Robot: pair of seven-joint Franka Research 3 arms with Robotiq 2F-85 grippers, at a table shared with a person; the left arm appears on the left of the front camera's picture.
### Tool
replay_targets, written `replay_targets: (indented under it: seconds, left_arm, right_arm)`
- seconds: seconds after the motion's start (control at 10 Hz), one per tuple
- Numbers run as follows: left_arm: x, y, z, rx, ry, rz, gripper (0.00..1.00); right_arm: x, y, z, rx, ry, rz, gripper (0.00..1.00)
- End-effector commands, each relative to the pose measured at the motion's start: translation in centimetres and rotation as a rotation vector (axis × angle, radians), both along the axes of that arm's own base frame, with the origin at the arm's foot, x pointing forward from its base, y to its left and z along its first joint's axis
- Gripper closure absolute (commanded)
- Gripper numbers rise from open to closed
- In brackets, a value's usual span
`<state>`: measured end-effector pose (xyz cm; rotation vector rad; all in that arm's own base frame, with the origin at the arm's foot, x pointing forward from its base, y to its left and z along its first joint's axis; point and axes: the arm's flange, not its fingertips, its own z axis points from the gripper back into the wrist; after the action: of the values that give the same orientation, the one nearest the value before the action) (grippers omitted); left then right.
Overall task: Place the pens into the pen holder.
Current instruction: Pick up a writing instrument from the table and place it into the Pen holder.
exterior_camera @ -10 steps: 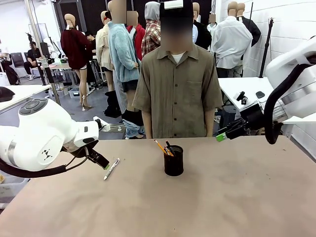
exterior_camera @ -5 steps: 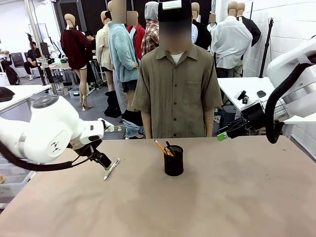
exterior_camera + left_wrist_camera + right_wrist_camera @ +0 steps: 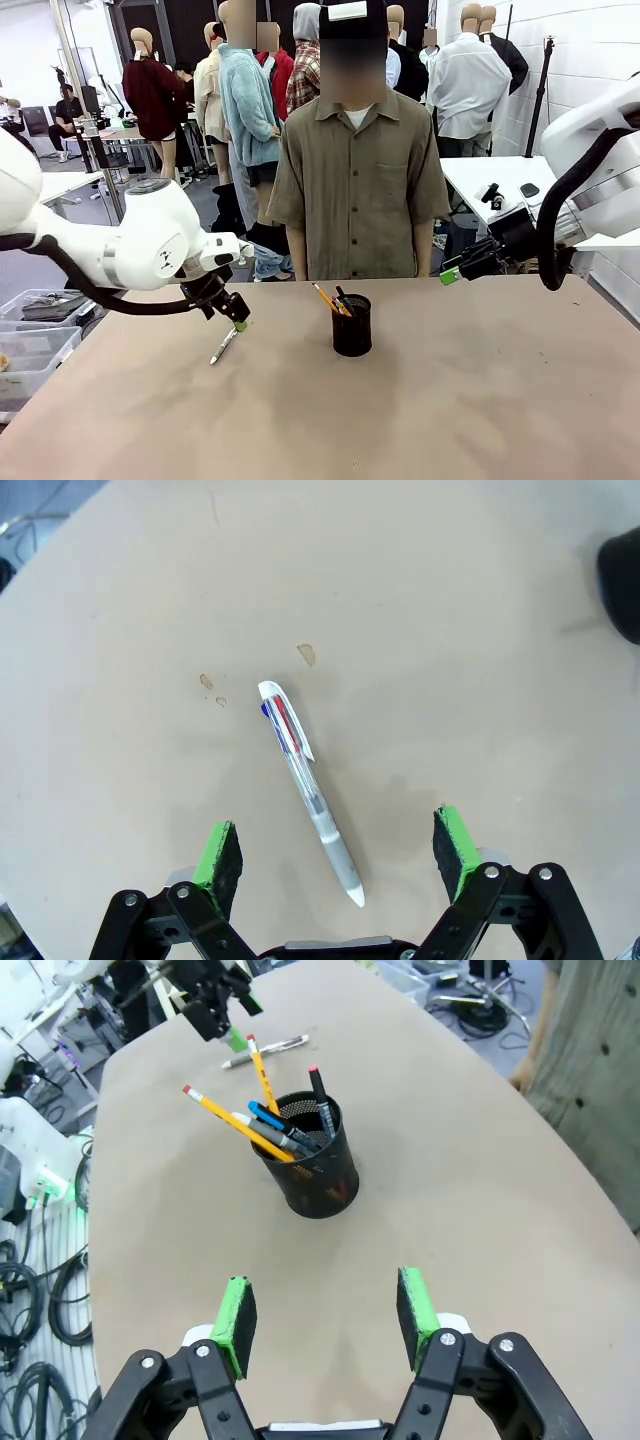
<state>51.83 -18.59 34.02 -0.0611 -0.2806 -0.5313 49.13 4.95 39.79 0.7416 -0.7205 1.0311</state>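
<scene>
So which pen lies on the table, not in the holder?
The white pen, flat under the open left hand; the others stand in the black holder.

Nothing legible shows anywhere: no word, number or brand. The white pen (image 3: 308, 788) lying on the worktop (image 3: 450, 630) has red and blue parts under its clip but no print that can be read, and the black mesh pen holder (image 3: 351, 325) is plain. The left arm (image 3: 150, 245) carries a small dark mark on its white shell, too small to make out.
</scene>
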Motion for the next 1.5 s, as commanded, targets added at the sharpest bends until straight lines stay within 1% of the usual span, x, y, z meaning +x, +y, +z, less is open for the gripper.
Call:
replay_targets:
  seconds: [0.0, 0.1, 0.3, 0.4, 0.5, 0.7, 0.9, 1.4]
  left_arm:
    - [2.5, -0.3, -1.3, 0.014, 0.087, 0.037, 0.00]
    - [2.9, -0.3, -1.9, 0.032, 0.103, 0.056, 0.00]
    - [3.5, 0.2, -2.7, -0.001, 0.128, 0.063, 0.00]
    - [3.6, 0.2, -3.2, 0.000, 0.144, 0.057, 0.05]
    - [3.7, 0.3, -3.5, 0.011, 0.158, 0.053, 0.22]
    - [3.6, 0.3, -3.6, 0.029, 0.177, 0.036, 0.61]
    - [3.4, 0.2, -3.4, 0.050, 0.179, 0.028, 1.00]
    - [2.9, 0.2, -3.1, 0.090, 0.193, -0.003, 1.00]
  right_arm:
    - [-0.1, 0.0, 0.0, -0.002, -0.003, 0.002, 0.29]
    - [-0.1, 0.0, 0.0, -0.002, -0.003, 0.002, 0.29]
    - [-0.1, 0.0, 0.0, -0.002, -0.003, 0.002, 0.29]
    - [-0.1, 0.0, 0.0, -0.002, -0.003, 0.002, 0.29]
    - [-0.1, 0.0, 0.0, -0.002, -0.003, 0.002, 0.29]
    - [-0.1, 0.0, 0.0, -0.002, -0.003, 0.002, 0.29]
    - [-0.1, 0.0, 0.0, -0.002, -0.003, 0.002, 0.29]
    - [-0.1, 0.0, 0.0, -0.002, -0.003, 0.002, 0.29]
